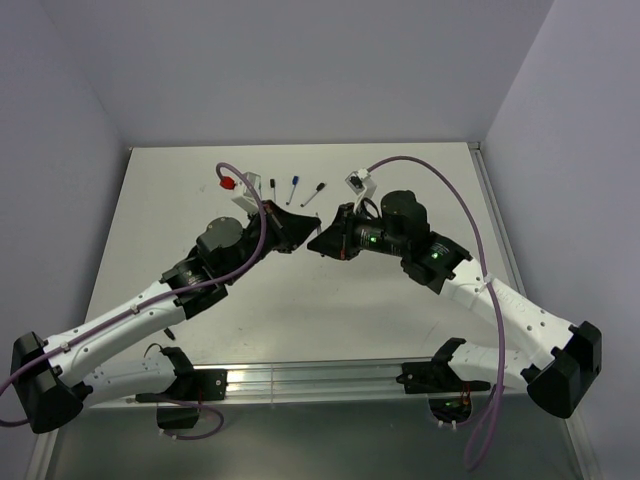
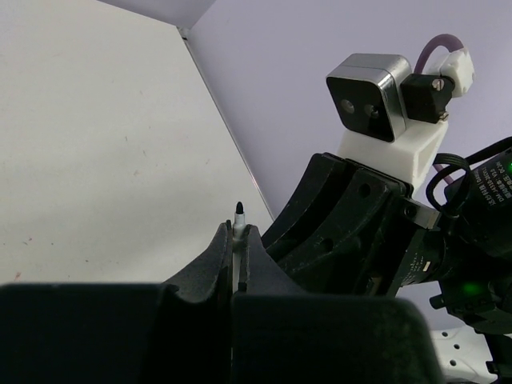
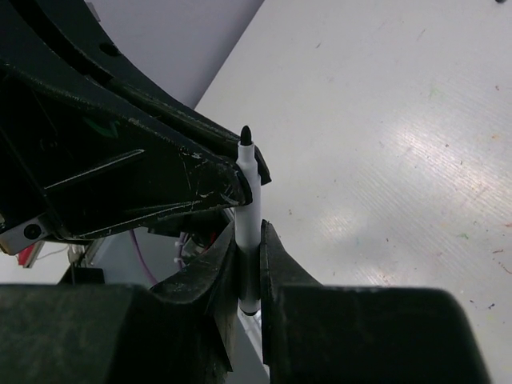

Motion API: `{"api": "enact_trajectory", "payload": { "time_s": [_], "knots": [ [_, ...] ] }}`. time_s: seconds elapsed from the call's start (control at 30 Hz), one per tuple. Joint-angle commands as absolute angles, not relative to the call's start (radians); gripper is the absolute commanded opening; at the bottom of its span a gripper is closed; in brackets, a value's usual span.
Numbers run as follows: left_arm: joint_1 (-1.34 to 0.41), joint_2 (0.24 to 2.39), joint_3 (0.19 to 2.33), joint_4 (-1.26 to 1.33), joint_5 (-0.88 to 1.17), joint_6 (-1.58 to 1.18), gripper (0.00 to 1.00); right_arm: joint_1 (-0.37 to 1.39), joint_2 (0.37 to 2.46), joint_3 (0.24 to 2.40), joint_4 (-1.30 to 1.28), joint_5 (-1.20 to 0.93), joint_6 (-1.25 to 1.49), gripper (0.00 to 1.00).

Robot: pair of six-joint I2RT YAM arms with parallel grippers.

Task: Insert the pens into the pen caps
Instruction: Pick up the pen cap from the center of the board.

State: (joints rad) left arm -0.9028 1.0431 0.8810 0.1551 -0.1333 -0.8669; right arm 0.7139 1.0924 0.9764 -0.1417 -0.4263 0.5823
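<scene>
Both grippers meet above the table's middle. In the right wrist view my right gripper (image 3: 250,234) is shut on the lower barrel of an upright white pen (image 3: 249,196) with a black tip. My left gripper's fingertips (image 3: 232,178) close on that pen just below the tip. In the left wrist view my left gripper (image 2: 238,234) is shut on a thin white pen (image 2: 238,224), whose dark tip pokes out above the jaws; it looks like the same pen. In the top view the left gripper (image 1: 298,230) and right gripper (image 1: 319,241) touch. No loose cap shows clearly.
Three small items lie in a row at the back of the table: a black-ended pen, a blue-tipped pen (image 1: 293,190) and another black-ended pen (image 1: 315,193). A red connector (image 1: 228,184) sits on the left arm's cable. Grey walls enclose the table.
</scene>
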Motion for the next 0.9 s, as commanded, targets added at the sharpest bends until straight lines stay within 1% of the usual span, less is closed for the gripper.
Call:
{"api": "enact_trajectory", "payload": {
  "time_s": [0.0,0.07,0.1,0.17,0.2,0.23,0.27,0.3,0.37,0.43,0.57,0.6,0.63,0.67,0.7,0.73,0.77,0.87],
  "knots": [
    [-0.910,1.023,0.894,0.160,-0.084,-0.848,0.01,0.721,1.071,1.006,-0.132,-0.387,0.566,0.00],
    [-0.910,0.985,0.878,0.131,-0.130,-0.861,0.09,0.721,1.066,0.993,-0.136,-0.368,0.564,0.00],
    [-0.910,0.970,0.873,0.117,-0.153,-0.877,0.17,0.721,1.059,0.983,-0.138,-0.359,0.568,0.00],
    [-0.910,0.940,0.873,0.031,-0.207,-0.894,0.28,0.721,1.048,0.950,-0.126,-0.345,0.575,0.00],
    [-0.910,0.908,0.879,-0.026,-0.263,-0.906,0.36,0.721,1.043,0.936,-0.117,-0.351,0.590,0.00],
    [-0.910,0.890,0.882,-0.073,-0.305,-0.916,0.39,0.721,1.042,0.922,-0.100,-0.354,0.595,0.00],
    [-0.910,0.852,0.885,-0.183,-0.342,-0.955,0.49,0.721,1.039,0.898,-0.098,-0.347,0.595,0.00],
    [-0.910,0.832,0.885,-0.236,-0.427,-0.980,0.52,0.721,1.031,0.885,-0.100,-0.319,0.589,0.00],
    [-0.910,0.770,0.881,-0.363,-0.494,-1.020,0.55,0.721,1.026,0.859,-0.107,-0.302,0.562,0.00],
    [-0.910,0.744,0.890,-0.461,-0.599,-1.126,0.57,0.719,1.023,0.858,-0.132,-0.266,0.539,0.00],
    [-0.910,0.730,0.952,-0.704,-0.739,-1.322,0.58,0.716,1.006,0.821,-0.111,-0.310,0.534,0.00],
    [-0.910,0.735,0.972,-0.868,-0.768,-1.450,0.57,0.716,1.005,0.810,-0.098,-0.322,0.538,0.00],
    [-0.910,0.744,0.994,-0.949,-0.826,-1.526,0.56,0.716,1.005,0.801,-0.075,-0.334,0.545,0.00],
    [-0.908,0.762,1.030,-1.033,-0.848,-1.649,0.53,0.716,1.008,0.786,-0.066,-0.360,0.555,0.00],
    [-0.908,0.770,1.048,-1.180,-0.870,-1.723,0.52,0.716,1.009,0.775,-0.054,-0.370,0.561,0.00],
    [-0.908,0.778,1.063,-1.269,-0.880,-1.806,0.51,0.715,1.009,0.755,-0.029,-0.377,0.566,0.00],
    [-0.908,0.787,1.080,-1.342,-0.884,-1.968,0.51,0.715,1.011,0.746,-0.017,-0.393,0.578,0.00],
    [-0.894,0.758,1.033,-1.373,-0.846,-2.003,0.52,0.712,1.017,0.715,0.009,-0.419,0.595,0.00]
  ]
}}
